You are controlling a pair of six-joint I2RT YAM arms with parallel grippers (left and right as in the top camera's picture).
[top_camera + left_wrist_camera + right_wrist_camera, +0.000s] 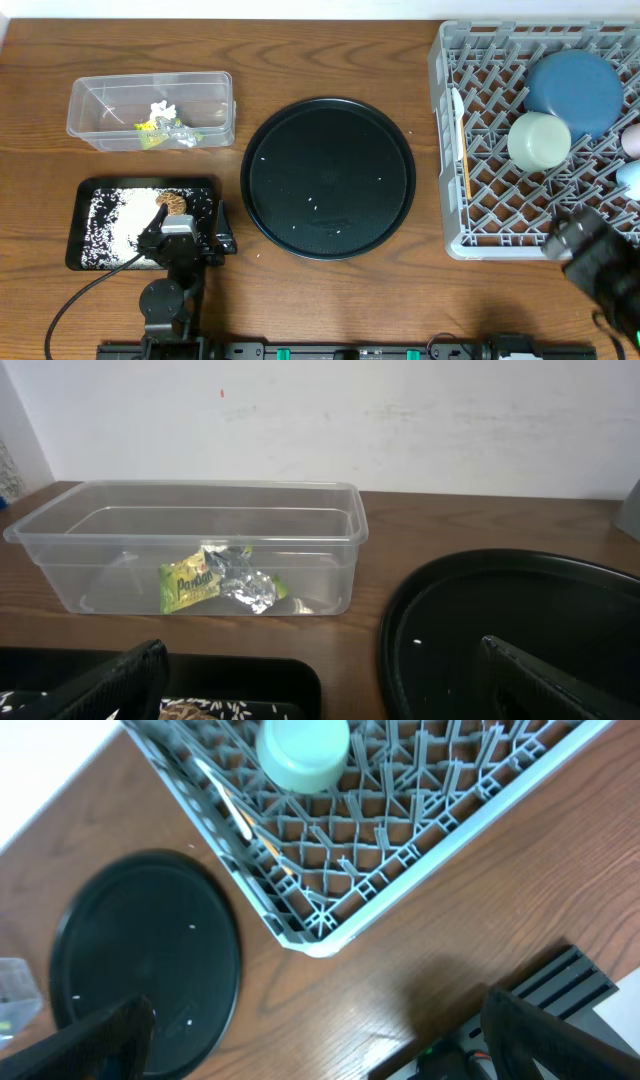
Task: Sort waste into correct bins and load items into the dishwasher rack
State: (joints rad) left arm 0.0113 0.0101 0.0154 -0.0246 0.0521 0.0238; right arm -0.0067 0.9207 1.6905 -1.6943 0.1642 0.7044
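The clear tub (150, 108) at the back left holds the yellow wrapper (190, 586), silver foil (243, 585) and a white paper scrap (162, 107). The shallow black tray (85, 215) holds white grains (125, 215) and a brown lump (173, 201). My left gripper (188, 232) hangs open and empty over that tray's right end (330, 690). The grey rack (480, 200) holds the blue plate (575, 92), green bowl (538, 140), pink cup (632, 140), light blue cup (630, 178), white spoon (458, 110) and chopsticks (465, 170). My right gripper (590, 258) is open and empty by the rack's front right (320, 1050).
A large round black tray (328, 178) with a few stray grains lies in the middle of the wooden table. It also shows in the right wrist view (140, 950), beside the rack's corner (310, 935). The arm bases run along the front edge.
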